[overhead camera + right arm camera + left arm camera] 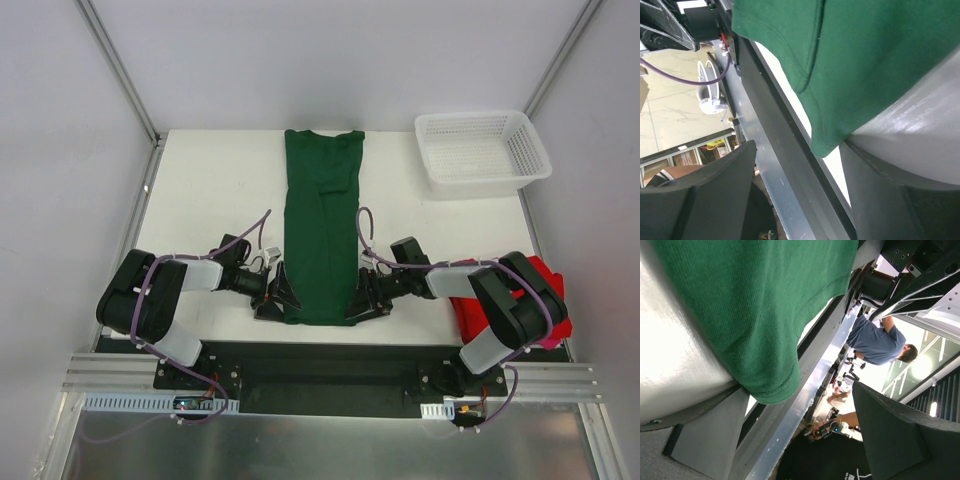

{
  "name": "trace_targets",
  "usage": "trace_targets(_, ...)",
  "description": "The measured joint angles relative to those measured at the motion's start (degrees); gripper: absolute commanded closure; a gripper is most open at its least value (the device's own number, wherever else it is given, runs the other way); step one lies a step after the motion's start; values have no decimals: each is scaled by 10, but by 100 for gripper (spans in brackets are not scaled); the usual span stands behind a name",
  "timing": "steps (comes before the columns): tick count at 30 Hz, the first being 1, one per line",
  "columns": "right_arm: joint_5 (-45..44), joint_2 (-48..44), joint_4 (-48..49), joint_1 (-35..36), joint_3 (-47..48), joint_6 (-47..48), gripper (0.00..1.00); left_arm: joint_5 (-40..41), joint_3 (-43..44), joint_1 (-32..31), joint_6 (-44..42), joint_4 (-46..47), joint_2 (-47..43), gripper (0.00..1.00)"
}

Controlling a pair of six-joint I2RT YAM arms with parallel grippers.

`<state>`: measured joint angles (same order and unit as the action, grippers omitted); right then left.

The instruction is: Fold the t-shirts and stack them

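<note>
Straddling the near hem of the green shirt [322, 225], I have my left claw [278, 293] at its left corner and my right claw [362, 297] at its right corner, each touching the edge of the cloth. The shirt lies flat on the table [210, 190] as a narrow strip, already folded in lengthwise. Its long axis runs straight away from me, one end far and the hem end near. That is the relation the next move hangs on: the cloth stretches away from both claws and neither arm is nearer than the other. So I judge the fold must be made by carrying the hem along that axis toward the far end, both sides together. Both claws stand wide open and hold nothing. In the left wrist view the hem corner [771, 390] lies against one finger [710, 432], with the other finger well apart from it. The right wrist view shows the same mirrored, the hem corner [826, 145] just beside one finger [890, 200]. Whether a finger has slipped under the cloth I cannot tell. The red shirt [548, 290] lies bunched well to the right of the green shirt's hem, partly beneath my right arm, not yet folded. The basket [482, 150] sits right of the green shirt's far end.
</note>
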<state>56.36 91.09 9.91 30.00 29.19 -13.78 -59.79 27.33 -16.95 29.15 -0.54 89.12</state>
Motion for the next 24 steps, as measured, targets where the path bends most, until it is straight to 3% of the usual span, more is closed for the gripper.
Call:
trace_targets(6,-20,0,-26,2,7,8,42,12,0,0,-2,-19,-6,21)
trace_targets(12,-35,0,-44,3,13,14,45,24,2,0,-7,-36,-12,22)
trace_targets(15,-41,0,-49,3,15,17,53,30,5,0,-7,-44,-12,22)
trace_targets(16,-45,0,-51,4,16,19,53,31,6,0,-7,-47,-12,23)
trace_targets(17,-47,1,-53,4,16,20,53,32,7,0,-7,-48,-12,35)
trace_targets(18,-51,1,-55,4,18,20,53,33,8,0,-8,-50,-12,40)
trace_targets(21,-55,4,-59,4,23,21,58,47,11,0,-16,-58,-11,40)
trace_targets(24,-65,6,-59,4,28,23,55,52,12,1,-19,-63,-11,42)
